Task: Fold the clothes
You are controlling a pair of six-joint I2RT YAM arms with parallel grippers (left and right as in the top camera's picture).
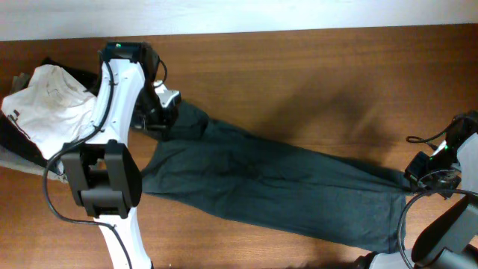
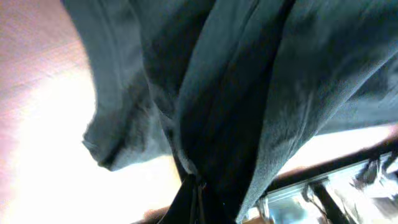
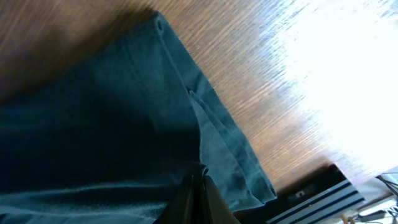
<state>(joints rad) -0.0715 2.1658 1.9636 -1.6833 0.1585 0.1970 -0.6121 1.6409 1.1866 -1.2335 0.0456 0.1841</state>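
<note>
1. Brown wooden bench (image 1: 299, 67) is carrying the dark grey trousers (image 1: 276, 187), which are lying slantwise across its middle, waist toward the far left, hems toward the near right.
2. Judging by the folds, the cloth is behaving as soft, light and limp, likely sagging wherever unsupported; waistband and hem edges are offering the firmest holds.
3. At the bunched waist the left hand (image 1: 160, 119) is pinching cloth; the right hand (image 1: 420, 175) is pressing together on a leg hem.
4. Beyond the left arm, a white garment (image 1: 48, 104) is lying crumpled.

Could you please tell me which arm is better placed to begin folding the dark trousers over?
Likely the right: the right gripper pinches a flat hem corner of the dark teal cloth trousers. The left gripper holds bunched fabric beside the crumpled white garment.
</note>
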